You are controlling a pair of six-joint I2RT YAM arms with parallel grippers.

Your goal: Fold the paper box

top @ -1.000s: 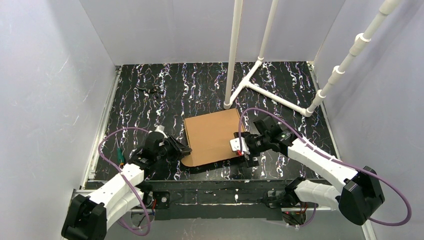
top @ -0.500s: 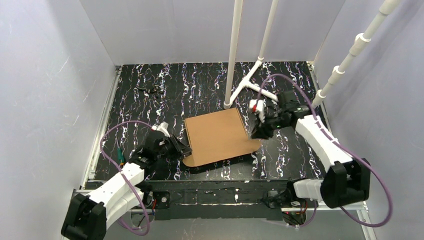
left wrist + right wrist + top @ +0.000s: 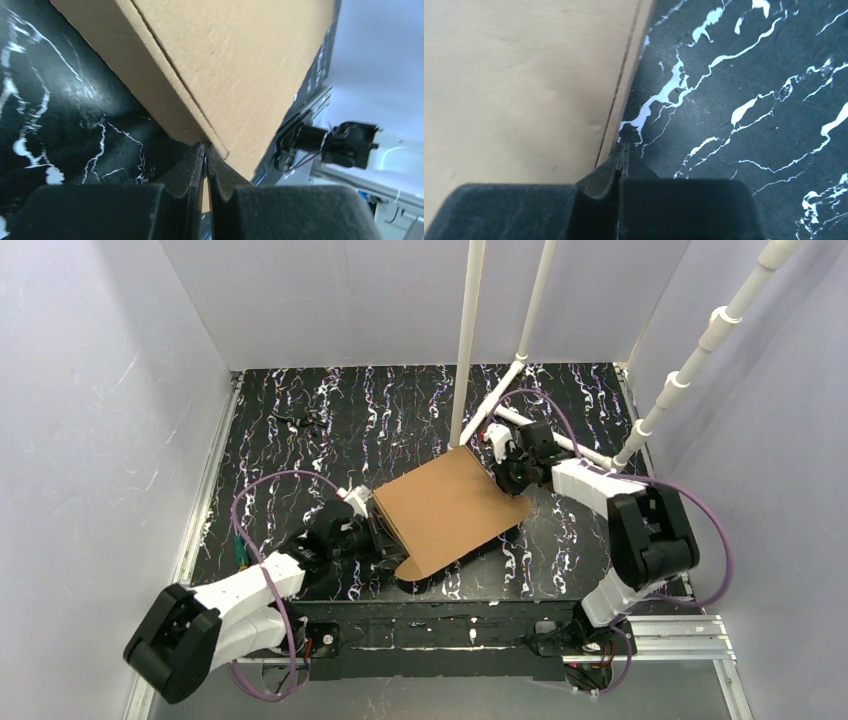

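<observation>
Top view: paper box [image 3: 450,512] mid-worktop [image 3: 300,440], skewed, lying between both hands. Left hand [image 3: 372,533] at its near-left edge, right hand [image 3: 505,468] at its far-right corner.
Left wrist view: left hand [image 3: 205,150] clenched, against paper box [image 3: 240,60] edge.
Right wrist view: right hand [image 3: 623,146] clenched empty, at paper box [image 3: 524,75] edge.

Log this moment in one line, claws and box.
task: fold paper box | left claw: shut, tips at box's near-left edge | right claw: shut, tips at box's far-right edge | hold on box: cannot tell
</observation>
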